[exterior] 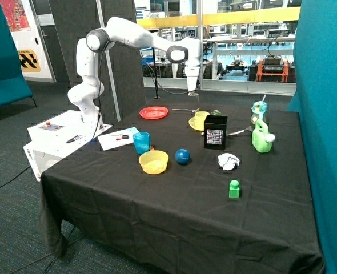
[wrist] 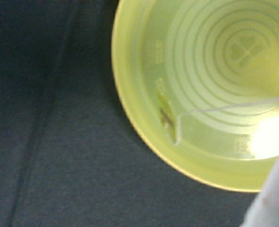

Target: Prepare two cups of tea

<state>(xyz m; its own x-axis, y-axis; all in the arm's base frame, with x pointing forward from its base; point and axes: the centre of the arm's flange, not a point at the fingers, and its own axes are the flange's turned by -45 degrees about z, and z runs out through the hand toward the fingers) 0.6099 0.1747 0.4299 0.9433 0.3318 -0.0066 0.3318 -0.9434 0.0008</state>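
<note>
The gripper [exterior: 192, 87] hangs above the small yellow cup [exterior: 201, 118], which stands on its yellow saucer [exterior: 193, 125] behind the black box. The wrist view looks down on a round yellow surface with raised rings [wrist: 201, 71]. Over it hangs a thin string [wrist: 224, 108] ending in a small yellowish tag [wrist: 165, 112]. A bright white patch [wrist: 272, 137], probably glare, sits at its rim. The blue tumbler [exterior: 141, 142] stands apart, near the yellow bowl. The gripper is closed and points straight down.
A black box [exterior: 215, 131] stands just in front of the yellow cup. A yellow bowl [exterior: 153, 162], blue ball [exterior: 182, 156], crumpled paper ball [exterior: 228, 161], green block [exterior: 234, 189], green watering can [exterior: 262, 138], red plate [exterior: 153, 112] and papers [exterior: 118, 137] lie on the black cloth.
</note>
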